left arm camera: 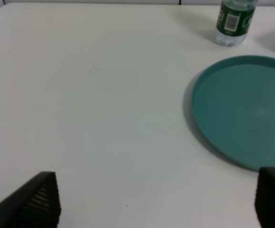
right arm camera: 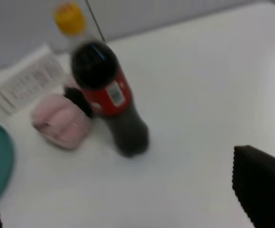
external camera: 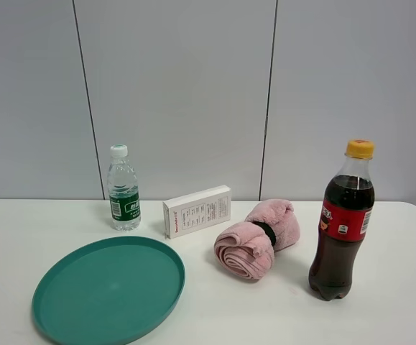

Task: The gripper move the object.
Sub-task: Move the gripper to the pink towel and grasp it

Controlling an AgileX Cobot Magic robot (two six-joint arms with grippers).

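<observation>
The pink rolled towel point(external camera: 258, 238) with a black band lies on the white table, between the white box and the cola bottle. It also shows in the right wrist view point(right arm camera: 61, 121), partly behind the cola bottle. Neither gripper shows in the exterior high view. My left gripper point(left arm camera: 158, 202) is open over bare table, its black fingertips point(left arm camera: 37, 199) wide apart beside the green plate. My right gripper point(right arm camera: 123, 199) is open, with one black fingertip point(right arm camera: 263, 183) showing large and the towel well ahead of it.
A green plate point(external camera: 107, 287) lies at the front left. A water bottle point(external camera: 123, 188) stands behind it. A white box point(external camera: 197, 210) stands left of the towel. A cola bottle point(external camera: 343, 223) stands right of the towel.
</observation>
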